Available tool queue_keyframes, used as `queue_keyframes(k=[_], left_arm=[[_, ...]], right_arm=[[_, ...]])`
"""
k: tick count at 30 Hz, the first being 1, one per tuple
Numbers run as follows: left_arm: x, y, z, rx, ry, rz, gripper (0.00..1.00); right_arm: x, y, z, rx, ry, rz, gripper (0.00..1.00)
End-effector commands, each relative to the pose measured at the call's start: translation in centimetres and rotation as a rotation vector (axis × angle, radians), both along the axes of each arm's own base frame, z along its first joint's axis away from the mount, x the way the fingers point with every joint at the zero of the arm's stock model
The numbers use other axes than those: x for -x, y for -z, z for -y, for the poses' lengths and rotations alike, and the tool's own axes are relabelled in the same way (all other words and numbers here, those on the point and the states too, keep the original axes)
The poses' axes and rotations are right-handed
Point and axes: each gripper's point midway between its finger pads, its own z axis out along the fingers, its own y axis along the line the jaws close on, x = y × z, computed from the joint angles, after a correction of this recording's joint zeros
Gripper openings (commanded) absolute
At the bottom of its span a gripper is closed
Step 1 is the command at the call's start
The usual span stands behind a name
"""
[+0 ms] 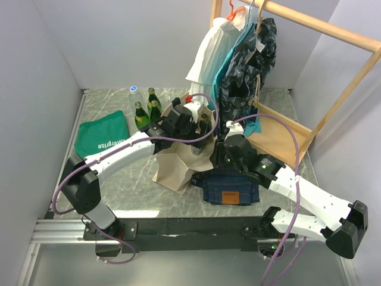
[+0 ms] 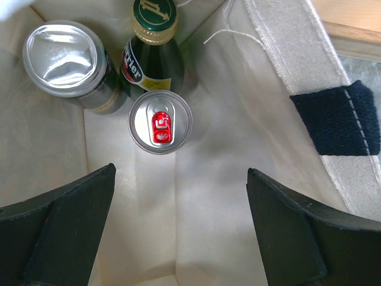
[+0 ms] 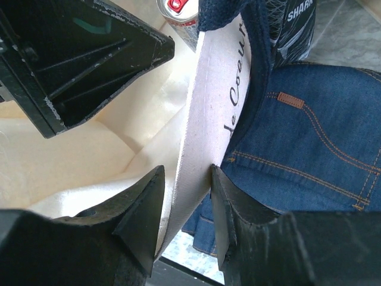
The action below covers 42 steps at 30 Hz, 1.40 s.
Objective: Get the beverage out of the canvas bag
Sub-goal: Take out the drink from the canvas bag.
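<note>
The cream canvas bag [image 1: 178,167] stands at the table's middle, its mouth open. Inside it, the left wrist view shows a slim silver can with a red tab [image 2: 160,122], a wider can with a dented silver top [image 2: 64,59] and a green glass bottle [image 2: 153,36], all upright in one corner. My left gripper [image 2: 181,171] hangs open just inside the mouth, above and short of the slim can, touching nothing. My right gripper [image 3: 186,170] is part open across the bag's right rim [image 3: 199,119], one finger inside and one outside. A navy strap handle [image 2: 339,119] crosses the rim.
Folded blue jeans [image 1: 229,186] lie against the bag's right side. Green bottles [image 1: 146,110] and a clear bottle [image 1: 133,95] stand at the back left, beside a green printed cloth [image 1: 102,136]. A wooden clothes rack [image 1: 321,30] with hanging garments [image 1: 238,53] fills the back right.
</note>
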Motion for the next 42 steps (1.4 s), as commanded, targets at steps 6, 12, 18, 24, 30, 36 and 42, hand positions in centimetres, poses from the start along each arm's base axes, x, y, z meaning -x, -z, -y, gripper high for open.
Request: queue_keyframes(k=[6,12,18,24,30,36,42], left_arm=[[-0.7,-0.6,0.8,0.040,-0.033,0.012,0.96],[-1.3,-0.4,1.6,0.048,-0.031,0.013,0.96],[-2.1,-1.1,1.7,0.041,-0.041,0.041,0.96],[-2.6,-1.4,1.6,0.040,-0.063,0.058,0.96],[-3.0,-0.7,1.6,0.030,-0.079,0.050,0.96],[-3.3,-0.5,1.7,0.028,-0.096,0.048,0.96],[-3.6,-0.3,1.7,0.027,-0.107,0.052,0.96]], right_arm=[[0.2,1.2,0.2,0.026,-0.013,-0.017,0.44],[-0.1,0.6,0.3,0.018,-0.001,-0.001,0.44],[-0.3,-0.8,0.2,-0.007,0.006,0.029,0.48],[-0.7,-1.5,0.0,-0.012,0.012,0.038,0.48],[-0.8,-2.1,-0.2,-0.023,0.011,0.050,0.49],[-0.9,-2.4,0.1,-0.017,0.014,0.062,0.49],[-0.9,-2.3,-0.1,-0.016,0.009,0.058,0.50]])
